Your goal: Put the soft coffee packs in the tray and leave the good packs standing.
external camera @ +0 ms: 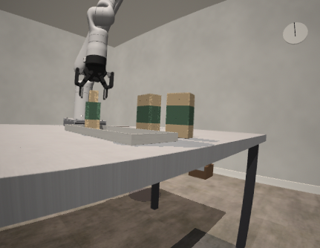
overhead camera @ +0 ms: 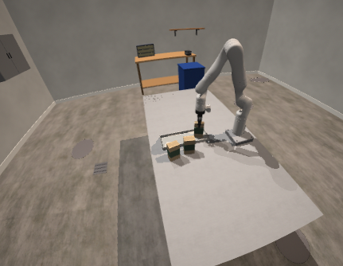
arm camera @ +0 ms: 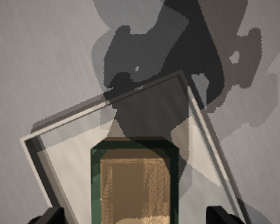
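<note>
Three tan coffee packs with green bands are on the white table. One pack (overhead camera: 199,128) stands upright inside the flat grey tray (overhead camera: 185,134); it also shows in the side view (external camera: 93,110) and from above in the wrist view (arm camera: 135,187). My gripper (external camera: 94,90) is open just above this pack, with a finger on either side of its top and not touching it. The other two packs (overhead camera: 173,149) (overhead camera: 189,143) stand upright side by side on the table in front of the tray, also seen in the side view (external camera: 148,111) (external camera: 180,114).
The arm's base (overhead camera: 239,135) is bolted to the table right of the tray. The tray rim (arm camera: 111,107) is low. A wooden shelf unit (overhead camera: 165,69) and a blue bin (overhead camera: 190,75) stand beyond the table's far end.
</note>
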Motion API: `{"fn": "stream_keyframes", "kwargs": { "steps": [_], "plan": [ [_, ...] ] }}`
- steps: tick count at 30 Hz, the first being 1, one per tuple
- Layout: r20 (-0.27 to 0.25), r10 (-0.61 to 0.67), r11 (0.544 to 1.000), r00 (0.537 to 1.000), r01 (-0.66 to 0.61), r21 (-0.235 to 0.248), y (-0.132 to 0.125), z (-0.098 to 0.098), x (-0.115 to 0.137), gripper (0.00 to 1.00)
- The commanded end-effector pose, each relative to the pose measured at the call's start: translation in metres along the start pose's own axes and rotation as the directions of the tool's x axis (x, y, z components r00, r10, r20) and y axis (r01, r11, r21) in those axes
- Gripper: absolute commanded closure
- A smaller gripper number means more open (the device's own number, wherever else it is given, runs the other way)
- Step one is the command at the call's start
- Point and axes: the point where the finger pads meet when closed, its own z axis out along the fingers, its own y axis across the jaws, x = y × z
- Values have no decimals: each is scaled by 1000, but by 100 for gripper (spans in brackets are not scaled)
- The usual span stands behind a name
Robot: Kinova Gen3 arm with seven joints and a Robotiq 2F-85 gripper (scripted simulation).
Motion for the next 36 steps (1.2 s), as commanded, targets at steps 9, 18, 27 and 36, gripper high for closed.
{"fn": "stream_keyframes", "kwargs": {
  "steps": [9, 18, 27, 36],
  "plan": [
    [1, 0, 1000, 1000, 0, 0, 0, -6, 0, 15],
    [1, 0, 1000, 1000, 0, 0, 0, -45, 0, 15],
    [1, 0, 1000, 1000, 0, 0, 0, -71, 0, 15],
    [1, 0, 1000, 1000, 0, 0, 0, -75, 0, 15]
  ]
}}
